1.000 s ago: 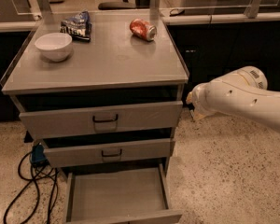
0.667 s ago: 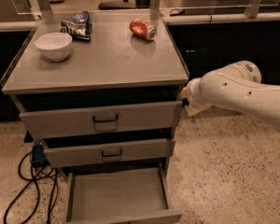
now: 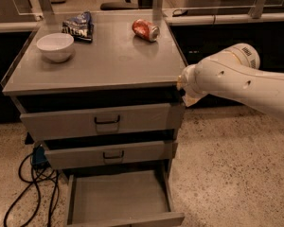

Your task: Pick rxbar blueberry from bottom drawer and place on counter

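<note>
Legible writing: the blue-and-white chip bag (image 3: 79,26) at 11 o'clock on the counter (image 3: 118,60) carries white lettering that I cannot read. The red can (image 3: 146,30), lying on its side at 12 o'clock, shows no label that I can read. A white bowl (image 3: 55,46) stands at 10 o'clock, just in front of the bag. The gripper (image 3: 182,85) sits at the end of the white arm (image 3: 236,79), which enters from 3 o'clock. It is level with the counter's front right corner and right beside it. It is shut, but I cannot tell whether it grips anything. The bottom drawer (image 3: 118,197) is pulled out at 6 o'clock and shows a plain grey floor. I cannot locate the rxbar blueberry in this view. The two upper drawers (image 3: 132,119) sit slightly out, with black handles. Dark cables (image 3: 28,188) lie on the floor at 8 o'clock.
</note>
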`<state>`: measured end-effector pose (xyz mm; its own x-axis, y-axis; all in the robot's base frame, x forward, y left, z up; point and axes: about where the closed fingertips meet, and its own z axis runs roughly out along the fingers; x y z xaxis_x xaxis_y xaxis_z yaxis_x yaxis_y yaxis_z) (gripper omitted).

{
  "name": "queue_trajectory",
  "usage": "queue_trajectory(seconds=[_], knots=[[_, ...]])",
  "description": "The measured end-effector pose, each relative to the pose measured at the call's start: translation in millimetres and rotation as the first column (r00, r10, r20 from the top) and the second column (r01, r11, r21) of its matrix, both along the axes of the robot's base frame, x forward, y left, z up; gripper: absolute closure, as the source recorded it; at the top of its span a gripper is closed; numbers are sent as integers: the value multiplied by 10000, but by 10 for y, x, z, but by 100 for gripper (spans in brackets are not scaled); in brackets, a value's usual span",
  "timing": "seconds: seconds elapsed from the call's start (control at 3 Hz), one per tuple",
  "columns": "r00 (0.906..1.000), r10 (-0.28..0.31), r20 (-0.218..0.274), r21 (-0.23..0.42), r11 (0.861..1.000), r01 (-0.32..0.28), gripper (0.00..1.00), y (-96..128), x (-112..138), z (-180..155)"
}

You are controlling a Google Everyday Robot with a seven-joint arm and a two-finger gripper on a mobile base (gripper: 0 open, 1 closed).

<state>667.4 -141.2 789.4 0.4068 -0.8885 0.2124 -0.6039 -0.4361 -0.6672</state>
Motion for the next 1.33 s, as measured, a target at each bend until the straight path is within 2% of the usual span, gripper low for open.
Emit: queue_trajectory(seconds=[0.33,0.67,1.0,1.33], knots=[[9998,146,113,-70,9999,-146,100,139,-34,117],[9998,146,113,-70,9999,-146,100,139,-34,117],[9991,295,-296,-228,9993,-302,100,201,-90,111],[9980,136,-616,-767,9969,-183,100,228,-336,483]])
